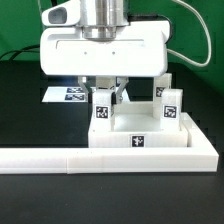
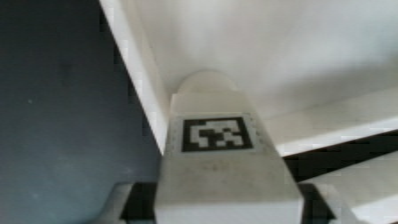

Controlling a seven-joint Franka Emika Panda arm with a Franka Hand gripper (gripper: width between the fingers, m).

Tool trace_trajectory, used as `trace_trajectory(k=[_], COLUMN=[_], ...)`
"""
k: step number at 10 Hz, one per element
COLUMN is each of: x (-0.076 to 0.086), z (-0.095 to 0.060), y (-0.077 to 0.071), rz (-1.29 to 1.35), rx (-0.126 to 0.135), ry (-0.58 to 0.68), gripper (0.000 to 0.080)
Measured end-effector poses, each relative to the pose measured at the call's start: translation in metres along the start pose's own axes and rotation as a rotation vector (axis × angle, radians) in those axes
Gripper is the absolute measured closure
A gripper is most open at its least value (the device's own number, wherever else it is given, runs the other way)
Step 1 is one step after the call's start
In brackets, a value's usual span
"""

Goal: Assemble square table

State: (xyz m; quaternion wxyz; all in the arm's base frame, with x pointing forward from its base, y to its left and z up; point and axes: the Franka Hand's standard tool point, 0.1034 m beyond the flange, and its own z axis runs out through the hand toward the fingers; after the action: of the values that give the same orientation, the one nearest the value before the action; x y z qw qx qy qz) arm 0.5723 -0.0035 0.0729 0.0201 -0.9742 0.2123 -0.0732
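Note:
My gripper [image 1: 109, 97] hangs over the white square slab [image 1: 150, 128], which has a black-and-white tag on its front side. The gripper is shut on a white tagged leg block [image 1: 101, 108] and holds it upright at the slab's corner on the exterior view's left. In the wrist view the leg [image 2: 217, 135] runs out from between the two fingers [image 2: 135, 203], tag facing the camera, with its tip against the slab [image 2: 267, 50]. I cannot tell whether the tip sits in a socket. My gripper [image 2: 222, 208] clamps the leg's near end. Two more tagged leg blocks [image 1: 168, 105] stand at the slab's right corners.
The long white L-shaped rail [image 1: 100, 160] runs along the front and turns back at the exterior view's right, close to the slab. The marker board [image 1: 66, 95] lies flat behind, at the left. The black tabletop [image 2: 63, 110] shows beside the slab.

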Motion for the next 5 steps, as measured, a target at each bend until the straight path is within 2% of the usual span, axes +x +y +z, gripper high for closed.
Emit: trace_trajectory(k=[2, 5], x=[0.0016, 0.0022], z=[-0.0002, -0.0001], y=[0.0112, 0.0128], rz=[0.156, 0.158], rx=[-0.020, -0.022], ry=[0.009, 0.010], gripper=[0.0505, 0.0504])
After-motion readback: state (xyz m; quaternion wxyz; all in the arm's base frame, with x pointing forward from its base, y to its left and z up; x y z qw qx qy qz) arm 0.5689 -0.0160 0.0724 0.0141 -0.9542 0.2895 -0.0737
